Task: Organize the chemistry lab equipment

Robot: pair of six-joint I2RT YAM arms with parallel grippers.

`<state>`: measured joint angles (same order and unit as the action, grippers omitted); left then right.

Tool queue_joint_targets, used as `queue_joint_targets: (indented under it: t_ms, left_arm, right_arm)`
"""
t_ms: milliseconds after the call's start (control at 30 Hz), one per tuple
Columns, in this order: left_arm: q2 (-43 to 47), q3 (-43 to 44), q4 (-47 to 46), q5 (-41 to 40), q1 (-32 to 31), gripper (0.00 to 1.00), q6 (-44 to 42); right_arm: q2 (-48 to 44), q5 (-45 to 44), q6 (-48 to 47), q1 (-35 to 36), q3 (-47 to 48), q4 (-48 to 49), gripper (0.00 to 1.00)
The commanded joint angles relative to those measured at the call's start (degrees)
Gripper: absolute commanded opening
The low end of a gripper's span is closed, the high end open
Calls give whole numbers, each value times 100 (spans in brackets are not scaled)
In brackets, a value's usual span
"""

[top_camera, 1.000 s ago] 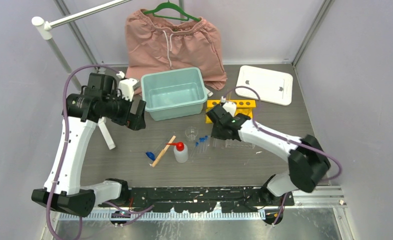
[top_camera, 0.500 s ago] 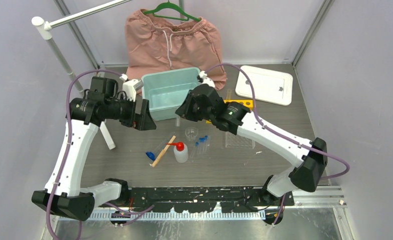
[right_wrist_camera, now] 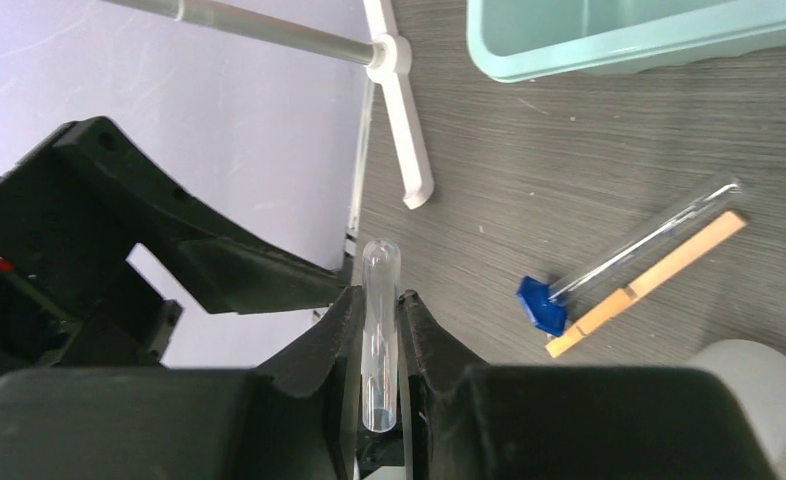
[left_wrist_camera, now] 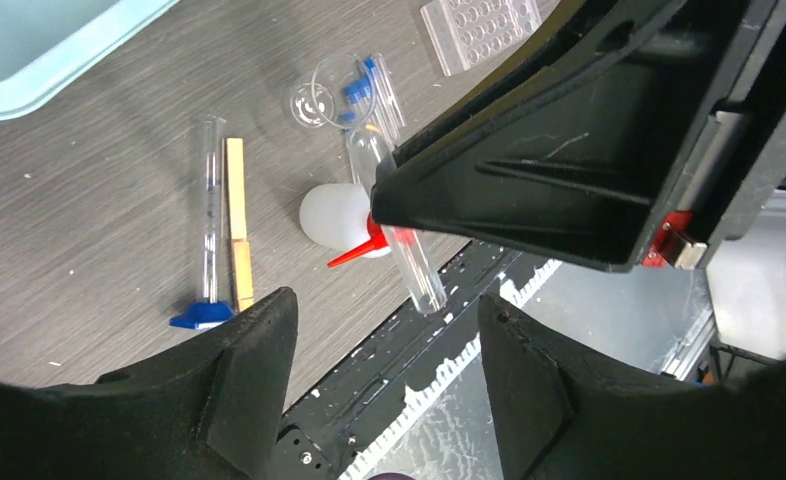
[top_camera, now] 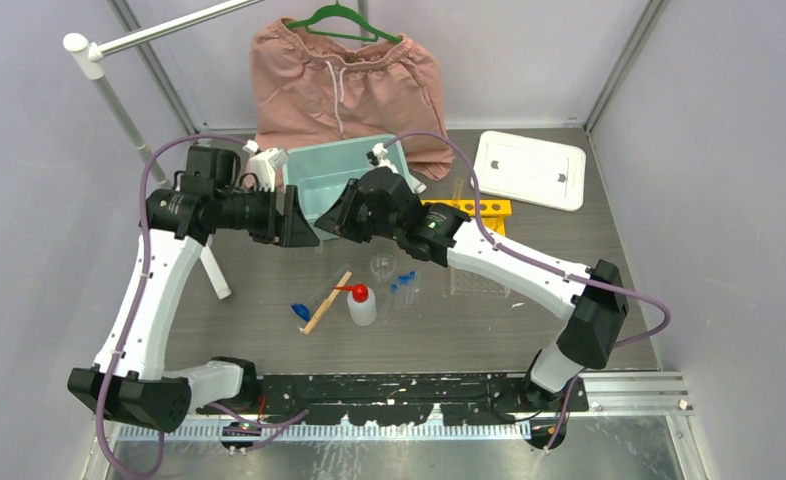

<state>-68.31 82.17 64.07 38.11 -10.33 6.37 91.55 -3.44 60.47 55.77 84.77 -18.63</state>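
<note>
Your right gripper (right_wrist_camera: 379,296) is clamped on a clear tube (right_wrist_camera: 380,345), whose rounded end pokes past the fingertips toward 12 o'clock in the right wrist view. Your left gripper (top_camera: 307,228) meets it nose to nose in front of the teal bin (top_camera: 329,152), with its jaws apart. In the left wrist view the tube's end hangs near that gap, apparently touching neither finger. From the pair in the top view, the squeeze bottle (top_camera: 362,306) lies at 5 o'clock. The wooden stick (top_camera: 327,302) and blue piece (top_camera: 300,311) are at 6, the beaker (top_camera: 382,265) and blue-capped tubes (top_camera: 401,285) at 4. The clear rack (top_camera: 479,282) and yellow rack (top_camera: 479,208) are near 3.
</note>
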Motion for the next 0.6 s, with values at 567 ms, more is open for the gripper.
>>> queue_joint_targets:
  t_ms: [567]
  left_arm:
    - [-93, -142, -316, 352, 22, 35, 99]
  right_arm:
    - [82, 265, 299, 89, 332, 807, 1]
